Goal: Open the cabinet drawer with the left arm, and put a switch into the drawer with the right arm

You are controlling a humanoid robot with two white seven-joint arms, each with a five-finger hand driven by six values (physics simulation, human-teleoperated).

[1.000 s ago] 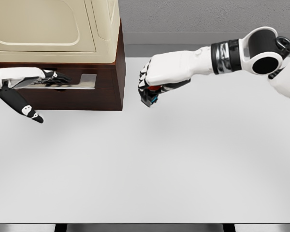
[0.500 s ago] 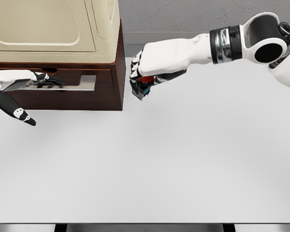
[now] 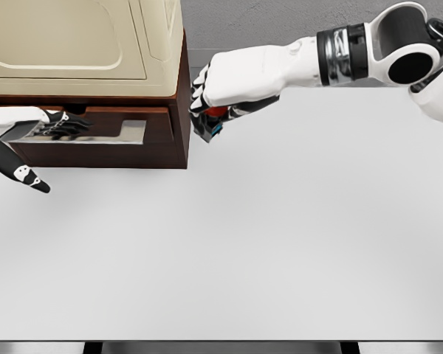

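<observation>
The right hand (image 3: 232,85) is clamped around a small dark switch with a red button and blue edge (image 3: 211,124), holding it above the white tabletop (image 3: 280,236) just beside the right corner of the dark brown wooden cabinet (image 3: 179,133) at the far left edge. The left hand (image 3: 55,124) curls its black fingers on the metal-fronted cabinet drawer (image 3: 111,131), beneath a cream appliance (image 3: 81,44) that sits on the cabinet.

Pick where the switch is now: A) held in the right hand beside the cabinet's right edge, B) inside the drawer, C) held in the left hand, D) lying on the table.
A: the right hand grips the switch above the table, next to the cabinet corner; the left hand is at the drawer front.
</observation>
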